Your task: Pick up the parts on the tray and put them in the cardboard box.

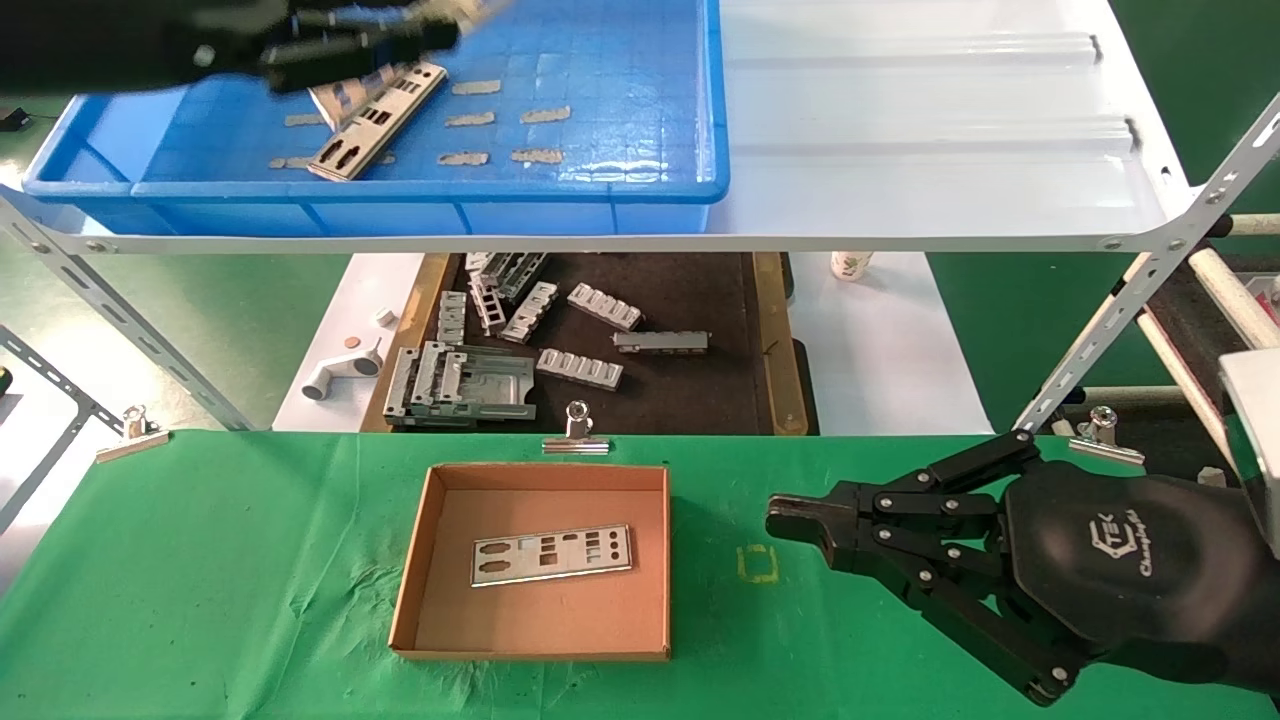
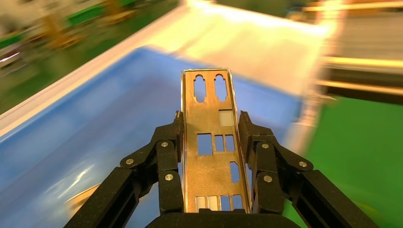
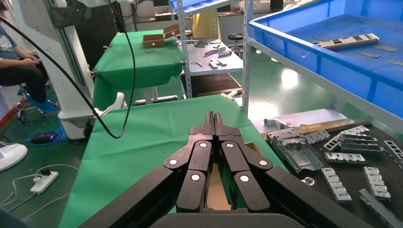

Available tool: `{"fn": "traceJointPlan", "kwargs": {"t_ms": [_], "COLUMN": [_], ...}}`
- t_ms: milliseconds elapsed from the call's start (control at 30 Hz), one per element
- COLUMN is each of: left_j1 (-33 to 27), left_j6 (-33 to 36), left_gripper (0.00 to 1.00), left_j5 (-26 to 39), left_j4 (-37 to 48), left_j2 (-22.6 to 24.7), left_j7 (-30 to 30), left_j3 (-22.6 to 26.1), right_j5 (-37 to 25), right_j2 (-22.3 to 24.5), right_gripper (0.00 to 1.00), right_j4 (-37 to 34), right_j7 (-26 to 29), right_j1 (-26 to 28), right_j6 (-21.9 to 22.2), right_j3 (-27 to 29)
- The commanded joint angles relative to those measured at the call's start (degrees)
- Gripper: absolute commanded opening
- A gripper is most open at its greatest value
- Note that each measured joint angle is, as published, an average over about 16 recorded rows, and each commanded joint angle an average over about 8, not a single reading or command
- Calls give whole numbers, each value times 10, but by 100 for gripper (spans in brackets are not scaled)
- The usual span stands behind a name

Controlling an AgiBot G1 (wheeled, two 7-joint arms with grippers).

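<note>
Overhead, the left gripper [image 1: 385, 45] hangs above the far-left part of the blue tray [image 1: 640, 190], its fingers [image 2: 166, 152] clamped on the long edges of a thin punched metal plate [image 2: 209, 142]. The left wrist view shows that held plate running straight out between the two fingers, cut-outs visible along its length, with the tray floor blurred beneath. A second plate [image 1: 375, 122] lies flat on the tray floor, just below the gripper in the head view, among grey tape-like patches.

Down on the green cloth [image 1: 200, 570], the cardboard box [image 1: 420, 560] sits open with one plate [image 1: 552, 555] already lying flat inside it. The right gripper [image 1: 785, 522] is held well above the cloth just right of the box, fingertips pressed together and holding nothing.

The step in hand appears to be the carry from tray to box. Doing it well likely means lifting clear of the tray's raised rim and the white shelf [image 1: 950, 120] edge before swinging toward the box, since the grip bears only on the plate's thin edges and a knock could twist it loose. A level approach over the box centre, lowering close to the plate already there before letting go, should keep the part from bouncing over the low walls. The ribbed brackets on the dark mat [image 1: 700, 300] between shelf and table lie under that path and are not part of the job.
</note>
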Motion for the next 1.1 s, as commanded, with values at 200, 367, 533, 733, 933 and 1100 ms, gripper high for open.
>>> {"fn": "traceJointPlan", "kwargs": {"t_ms": [200, 367, 533, 733, 933, 1100], "left_j1": [14, 59, 110, 152, 189, 217], "left_j6": [93, 97, 94, 85, 62, 32], "left_gripper": [0, 0, 0, 0, 0, 0], "left_j5": [-18, -63, -124, -146, -115, -86], "left_j4": [-60, -159, -276, -358, -362, -334], "left_j2": [-18, -41, -76, -97, -82, -58], "left_j7": [51, 56, 43, 56, 105, 120], "left_j3": [15, 54, 117, 198, 246, 266], "right_j5": [0, 0, 0, 0, 0, 0], "right_j2": [0, 0, 0, 0, 0, 0], "right_gripper": [0, 0, 0, 0, 0, 0], "right_j4": [0, 0, 0, 0, 0, 0], "right_j7": [0, 0, 0, 0, 0, 0], "right_j1": [0, 0, 0, 0, 0, 0], "right_j6": [0, 0, 0, 0, 0, 0], "right_j3": [0, 0, 0, 0, 0, 0]}}
